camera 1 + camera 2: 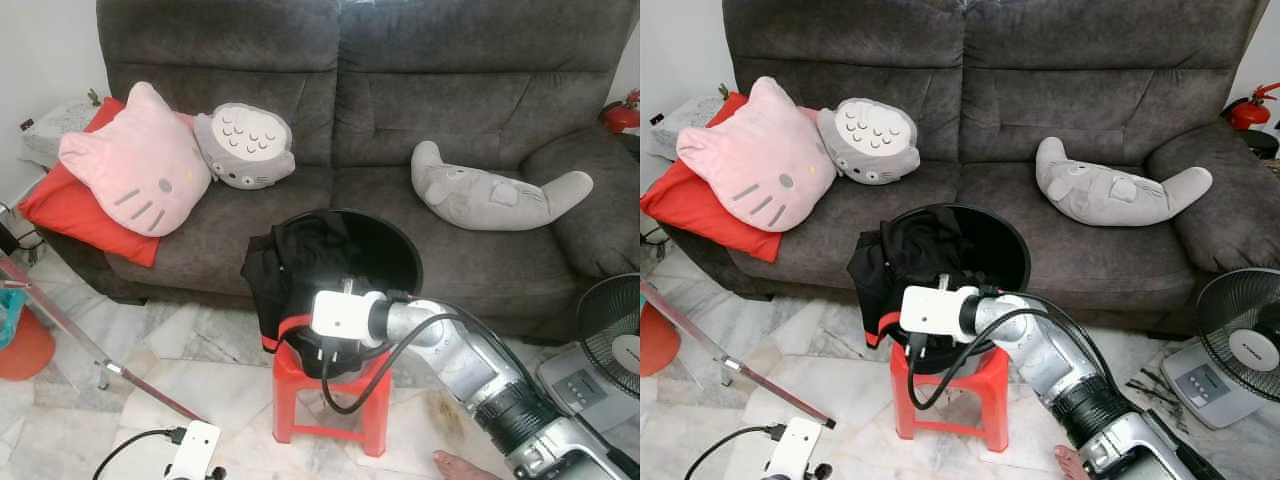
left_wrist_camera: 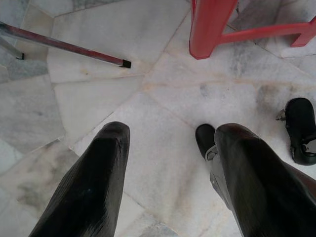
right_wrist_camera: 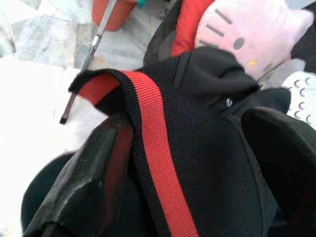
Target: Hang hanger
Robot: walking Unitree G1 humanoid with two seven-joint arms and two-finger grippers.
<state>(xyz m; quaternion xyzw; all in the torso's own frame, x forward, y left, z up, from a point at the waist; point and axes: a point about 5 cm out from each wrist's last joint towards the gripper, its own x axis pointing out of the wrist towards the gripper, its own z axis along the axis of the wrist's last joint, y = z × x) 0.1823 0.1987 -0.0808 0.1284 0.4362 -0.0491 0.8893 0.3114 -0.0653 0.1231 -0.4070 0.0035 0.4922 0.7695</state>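
Right wrist view shows you the right gripper (image 3: 197, 163) spread wide around a black garment with a red stripe (image 3: 197, 123) draped over the black bin (image 1: 385, 250) on the red stool (image 1: 335, 400), while your left gripper (image 2: 168, 177) hangs open above the floor.

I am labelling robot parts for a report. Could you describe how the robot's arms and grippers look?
The right arm is a silver metal tube with a black ribbed collar, a white wrist block and a looping black cable. The left gripper and the right gripper each have two long, rounded, glossy black fingers.
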